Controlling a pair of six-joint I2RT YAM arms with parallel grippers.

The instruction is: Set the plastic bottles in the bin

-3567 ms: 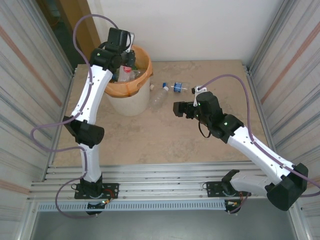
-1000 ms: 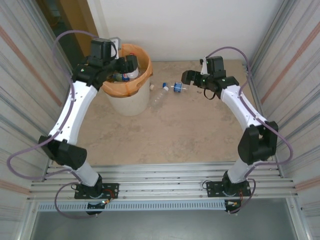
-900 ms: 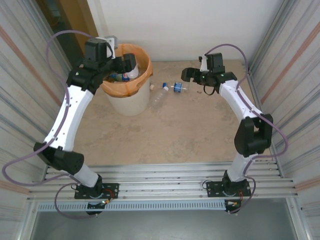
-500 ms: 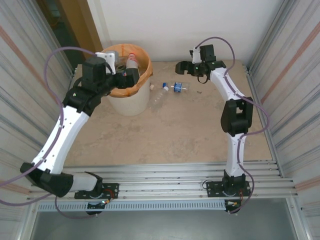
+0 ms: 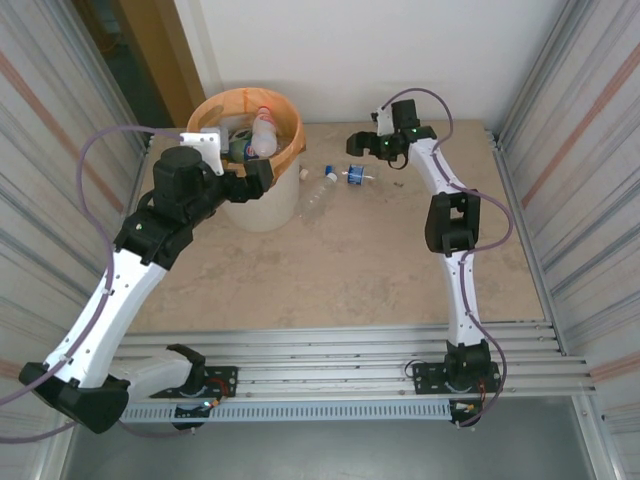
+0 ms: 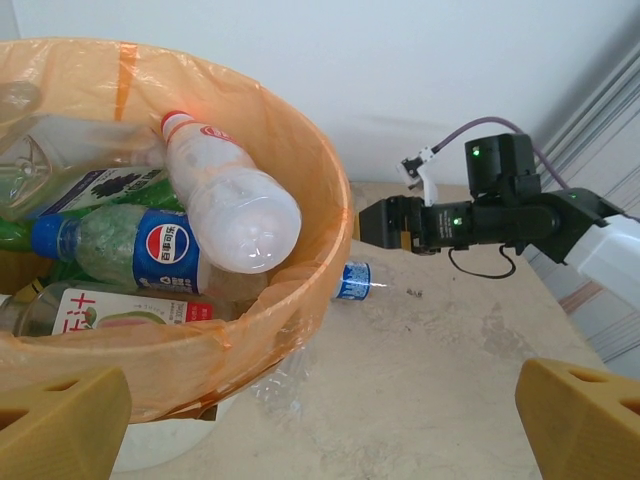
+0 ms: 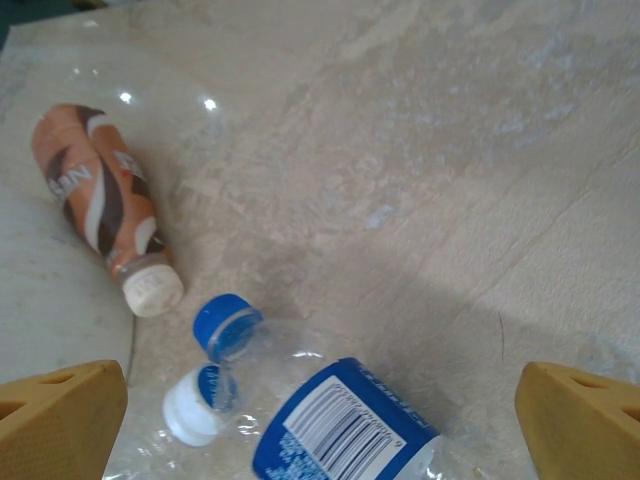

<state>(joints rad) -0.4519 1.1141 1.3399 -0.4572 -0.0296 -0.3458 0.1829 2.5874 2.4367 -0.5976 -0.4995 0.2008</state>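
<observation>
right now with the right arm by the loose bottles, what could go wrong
The blue-label bottle and the white-capped clear bottle lie close together, so the wide right jaws might catch both or shove one away. The white bottle leans near the rim of the bin; another drop could knock it out.

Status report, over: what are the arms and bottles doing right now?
Left gripper open, empty, by the bin. Right gripper open, over three bottles on the table. Nothing blocking.
</observation>
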